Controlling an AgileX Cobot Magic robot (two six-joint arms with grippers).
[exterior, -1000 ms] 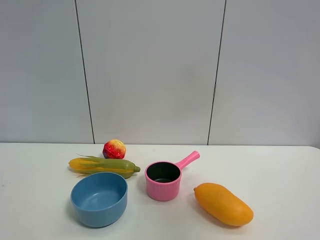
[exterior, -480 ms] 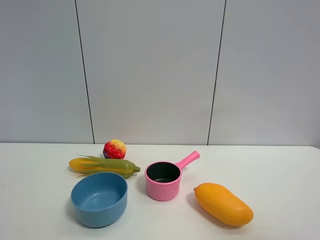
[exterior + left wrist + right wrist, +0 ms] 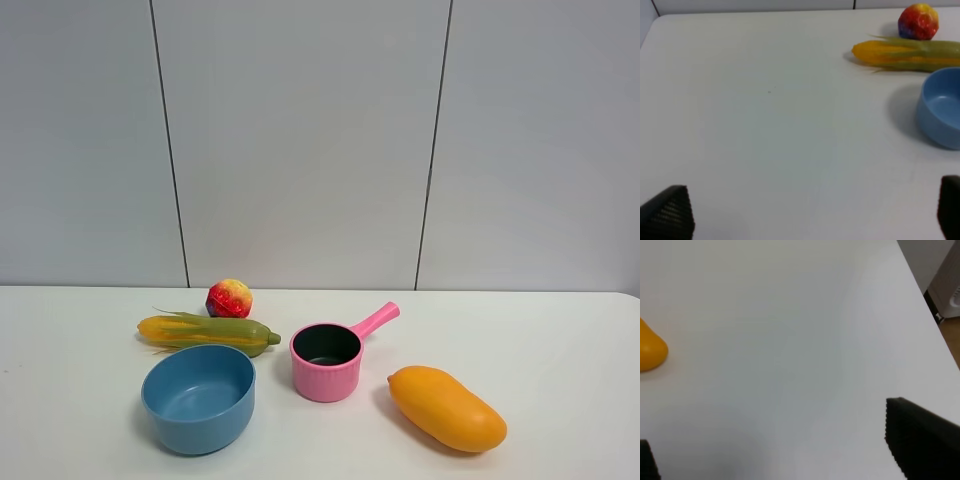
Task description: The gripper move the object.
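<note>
The toy corn cob lies on the white table, green husk with a yellow-orange end pointing left, just behind the blue bowl. It also shows in the left wrist view, well away from my left gripper, which is open and empty over bare table; only its dark fingertips show at the frame's lower corners. My right gripper is open and empty over bare table, with two dark fingertips in view. Neither gripper shows in the exterior high view.
A red-yellow ball sits behind the corn. A pink saucepan stands to the right of the bowl. An orange mango lies at the front right; its tip shows in the right wrist view. The table's right edge is near.
</note>
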